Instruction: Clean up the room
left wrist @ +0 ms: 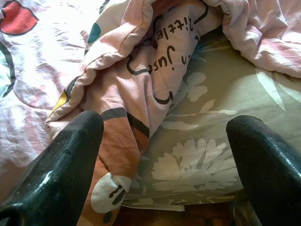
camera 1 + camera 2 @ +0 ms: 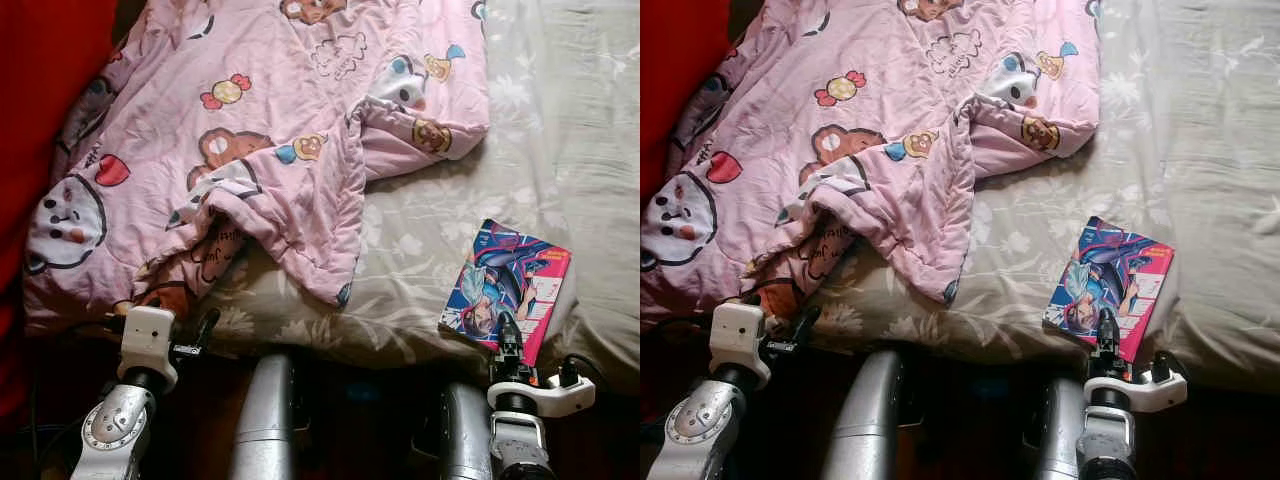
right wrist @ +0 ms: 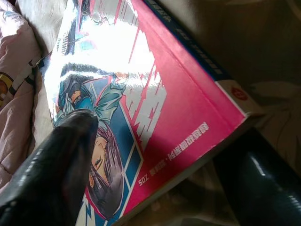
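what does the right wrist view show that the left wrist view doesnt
Right wrist view: the right gripper with one finger over the cover and one under the edge of a glossy comic book, not yet closed. Left wrist view: the left gripper open at the rumpled pink blanket, with black lettering on a fold. Both: pink blanket and the floral bedsheet.

Quilted matt cloth blanket point(image 2: 270, 120), glossy paper book point(image 2: 505, 285) (glare-streaked cover), matt bedsheet point(image 2: 560, 130)

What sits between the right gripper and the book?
Nothing visible. The right gripper is already at the book's near edge on the bed, one finger over the cover and the other below it. The blanket lies well aside.
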Tool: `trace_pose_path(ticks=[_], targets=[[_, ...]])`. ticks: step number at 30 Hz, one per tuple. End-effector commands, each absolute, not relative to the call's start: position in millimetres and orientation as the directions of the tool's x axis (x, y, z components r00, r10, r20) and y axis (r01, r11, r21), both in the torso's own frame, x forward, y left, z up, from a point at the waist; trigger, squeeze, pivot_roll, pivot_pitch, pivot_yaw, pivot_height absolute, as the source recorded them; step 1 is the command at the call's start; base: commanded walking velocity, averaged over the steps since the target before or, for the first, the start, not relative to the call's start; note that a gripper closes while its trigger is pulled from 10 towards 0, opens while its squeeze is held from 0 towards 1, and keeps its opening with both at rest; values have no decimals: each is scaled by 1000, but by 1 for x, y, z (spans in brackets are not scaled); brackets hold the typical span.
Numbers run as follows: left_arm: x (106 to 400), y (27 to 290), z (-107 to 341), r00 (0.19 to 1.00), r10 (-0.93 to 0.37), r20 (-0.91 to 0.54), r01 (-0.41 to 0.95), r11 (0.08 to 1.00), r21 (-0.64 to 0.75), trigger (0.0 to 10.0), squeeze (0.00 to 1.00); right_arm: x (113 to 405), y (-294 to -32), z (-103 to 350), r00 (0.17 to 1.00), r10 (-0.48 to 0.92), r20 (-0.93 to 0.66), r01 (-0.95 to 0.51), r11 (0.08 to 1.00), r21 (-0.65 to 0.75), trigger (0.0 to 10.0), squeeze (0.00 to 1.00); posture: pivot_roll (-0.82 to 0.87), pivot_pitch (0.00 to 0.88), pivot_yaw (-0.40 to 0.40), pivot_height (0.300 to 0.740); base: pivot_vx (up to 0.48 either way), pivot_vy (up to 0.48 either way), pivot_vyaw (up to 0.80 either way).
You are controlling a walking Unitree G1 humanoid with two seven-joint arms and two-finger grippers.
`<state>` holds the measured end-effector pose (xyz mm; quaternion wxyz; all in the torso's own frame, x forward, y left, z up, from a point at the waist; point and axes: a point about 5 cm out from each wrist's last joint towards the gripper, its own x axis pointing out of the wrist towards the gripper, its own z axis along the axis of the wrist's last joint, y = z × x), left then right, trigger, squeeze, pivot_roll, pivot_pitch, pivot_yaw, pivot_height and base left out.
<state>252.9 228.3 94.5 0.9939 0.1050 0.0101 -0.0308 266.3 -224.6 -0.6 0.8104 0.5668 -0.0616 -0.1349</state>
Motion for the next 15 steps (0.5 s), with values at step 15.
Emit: trace_pose_path(ticks=[15], targets=[[249, 234, 85, 996, -37, -80, 54, 974, 222, 10000, 0, 259, -216, -11, 961, -260, -97, 174, 293, 940, 0, 0, 292, 465, 155, 600, 0, 0, 0]])
